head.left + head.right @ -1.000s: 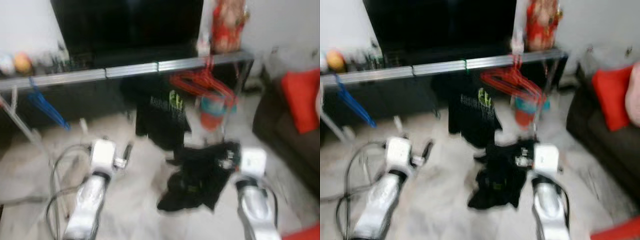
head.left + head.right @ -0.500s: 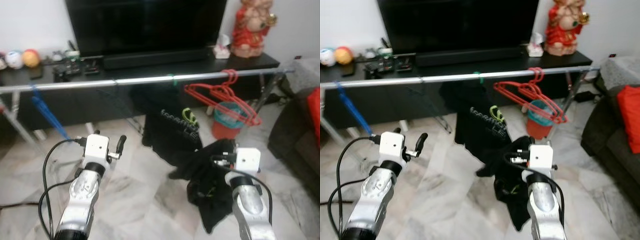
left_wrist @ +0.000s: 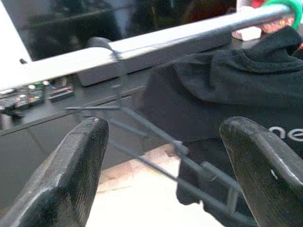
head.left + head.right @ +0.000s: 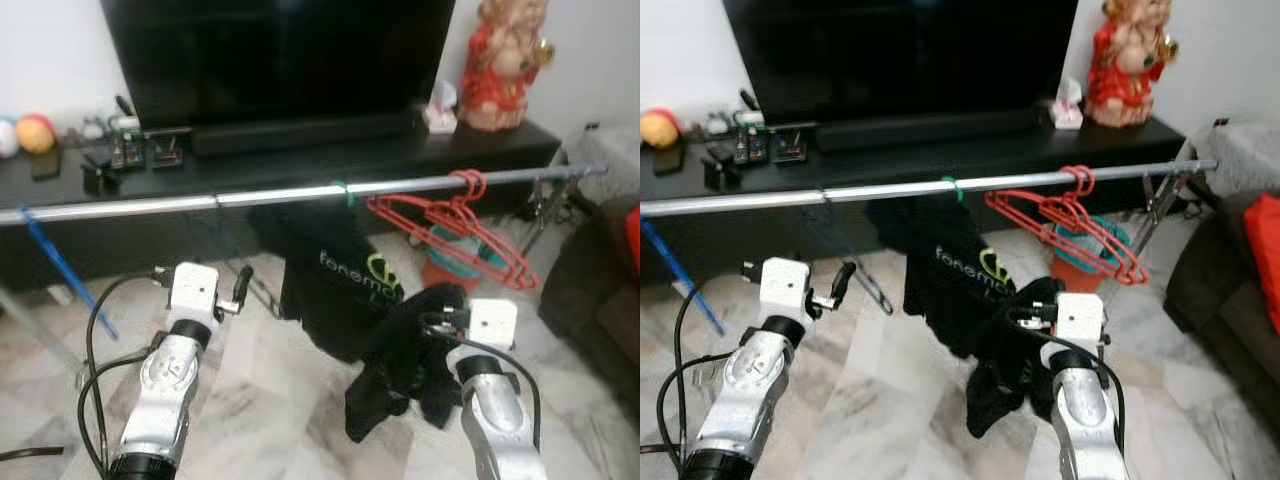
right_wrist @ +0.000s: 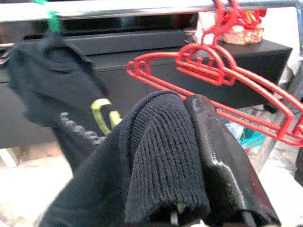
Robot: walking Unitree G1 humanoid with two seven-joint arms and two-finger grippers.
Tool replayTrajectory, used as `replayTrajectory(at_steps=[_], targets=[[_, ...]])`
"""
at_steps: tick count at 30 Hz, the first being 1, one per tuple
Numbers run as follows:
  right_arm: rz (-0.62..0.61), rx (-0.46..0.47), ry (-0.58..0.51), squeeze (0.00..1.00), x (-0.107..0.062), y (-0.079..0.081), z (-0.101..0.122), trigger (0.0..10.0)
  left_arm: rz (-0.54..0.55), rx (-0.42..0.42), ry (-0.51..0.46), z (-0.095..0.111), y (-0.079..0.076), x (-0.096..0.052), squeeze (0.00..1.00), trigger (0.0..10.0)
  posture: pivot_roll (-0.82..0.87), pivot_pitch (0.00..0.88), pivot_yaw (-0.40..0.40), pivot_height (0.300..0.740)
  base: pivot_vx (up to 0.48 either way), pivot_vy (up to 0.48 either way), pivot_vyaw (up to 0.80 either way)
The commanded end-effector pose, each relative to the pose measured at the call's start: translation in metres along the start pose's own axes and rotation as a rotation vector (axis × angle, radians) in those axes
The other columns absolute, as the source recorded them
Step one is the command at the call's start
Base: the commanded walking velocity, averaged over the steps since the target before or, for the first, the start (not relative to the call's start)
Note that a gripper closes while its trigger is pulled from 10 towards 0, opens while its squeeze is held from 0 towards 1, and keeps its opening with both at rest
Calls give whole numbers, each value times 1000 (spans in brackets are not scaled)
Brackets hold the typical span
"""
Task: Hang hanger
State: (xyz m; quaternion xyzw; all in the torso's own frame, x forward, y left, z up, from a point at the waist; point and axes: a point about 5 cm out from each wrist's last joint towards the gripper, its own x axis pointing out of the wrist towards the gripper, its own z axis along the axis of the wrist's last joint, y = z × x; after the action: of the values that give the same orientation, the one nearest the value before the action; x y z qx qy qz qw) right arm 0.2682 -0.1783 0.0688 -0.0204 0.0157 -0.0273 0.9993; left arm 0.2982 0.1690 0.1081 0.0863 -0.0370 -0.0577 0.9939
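From my head I see a rail (image 4: 300, 193) before a TV stand (image 4: 300, 150); on the rail hang a black shirt (image 4: 340, 280), a dark grey hanger (image 4: 855, 265) and red hangers (image 4: 455, 225), and my right claw (image 4: 440, 322) holds a dark garment (image 4: 400, 370) below them, while my left claw (image 4: 243, 285) is free, near the dark grey hanger. My left wrist shows my fingers (image 3: 71, 175) wide apart with the dark grey hanger between them, not touching. My right wrist shows one finger (image 5: 222, 161) pressed on the ribbed dark garment, the red hangers on the rail just behind.

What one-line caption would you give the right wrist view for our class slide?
Right pincer shut on a black garment, facing red hangers hooked on a metal rail.
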Motion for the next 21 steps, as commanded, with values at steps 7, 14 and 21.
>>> replayTrajectory(at_steps=[7,14,21], targets=[[-11,8,-18,0,2,-5,6,10000,-43,-42,73,-2,-8,4,0,10000,53,0,-17,740,327,0,0],[-4,12,-14,0,1,-3,6,10000,-79,-133,198,-10,-12,4,0,10000,57,0,-13,740,0,0,0],[5,18,-13,0,1,1,6,10000,-45,-179,265,-2,-8,15,0,10000,56,0,-4,740,0,0,0]])
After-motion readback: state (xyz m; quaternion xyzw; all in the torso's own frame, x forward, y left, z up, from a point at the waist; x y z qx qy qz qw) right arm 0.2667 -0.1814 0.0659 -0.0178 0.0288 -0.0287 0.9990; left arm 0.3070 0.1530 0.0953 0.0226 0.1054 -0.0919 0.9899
